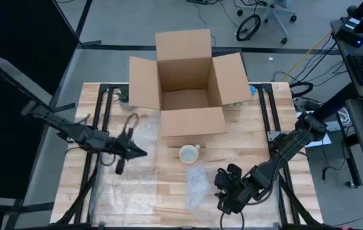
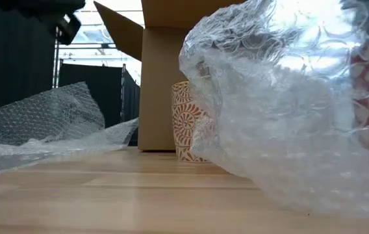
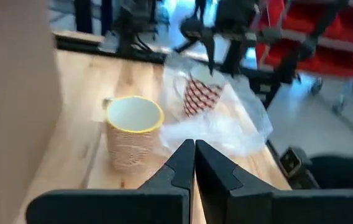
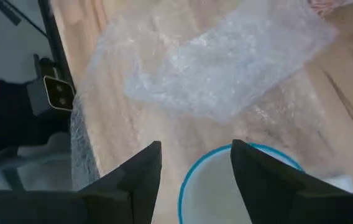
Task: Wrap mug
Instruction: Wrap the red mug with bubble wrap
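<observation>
Open cardboard box (image 1: 188, 83) at the table's (image 1: 169, 185) far edge, red-patterned cup (image 3: 199, 94) on plastic

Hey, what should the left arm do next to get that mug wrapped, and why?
Probably open the left gripper and lower it to the bubble-wrap sheet to take an edge: its fingers are shut, and the mug stands unwrapped.

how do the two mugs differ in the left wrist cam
The yellow-rimmed mug has a pale pattern and stands directly on the table; the red-patterned mug sits on bubble wrap. The yellow-rimmed mug is nearer the left claw, the red-patterned mug farther off. Both stand upright.
</observation>
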You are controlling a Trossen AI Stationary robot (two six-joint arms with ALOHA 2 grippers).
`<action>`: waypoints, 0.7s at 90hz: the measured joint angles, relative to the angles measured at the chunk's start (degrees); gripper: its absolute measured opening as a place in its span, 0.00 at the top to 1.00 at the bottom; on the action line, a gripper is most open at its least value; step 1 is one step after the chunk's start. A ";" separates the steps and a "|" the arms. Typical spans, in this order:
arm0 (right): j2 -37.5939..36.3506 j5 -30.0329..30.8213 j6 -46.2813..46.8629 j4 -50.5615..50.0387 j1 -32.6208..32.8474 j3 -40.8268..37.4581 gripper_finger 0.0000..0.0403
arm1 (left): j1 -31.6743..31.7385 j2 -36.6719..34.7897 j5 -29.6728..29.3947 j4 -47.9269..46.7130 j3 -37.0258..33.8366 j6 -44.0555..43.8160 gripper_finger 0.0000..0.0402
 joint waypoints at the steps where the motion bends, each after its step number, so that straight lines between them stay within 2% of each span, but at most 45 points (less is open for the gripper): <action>1: 0.00 0.25 0.41 0.01 0.26 0.00 0.56 | -0.28 0.74 -0.03 0.04 0.58 -0.04 1.00; 26: 0.14 5.32 8.07 -0.04 5.82 0.00 0.56 | -7.65 17.02 -3.85 -0.02 11.22 -0.53 1.00; 38: 0.66 6.96 9.26 -0.03 7.57 0.00 0.56 | -9.12 21.87 -3.98 -0.50 11.89 -4.13 1.00; 52: 1.47 6.98 9.34 0.24 8.10 0.00 0.56 | -9.10 26.20 -3.77 -0.25 11.91 -13.32 1.00; 63: 1.97 6.77 9.36 1.22 8.08 0.00 0.56 | -8.76 28.49 -2.92 1.27 11.91 -17.10 1.00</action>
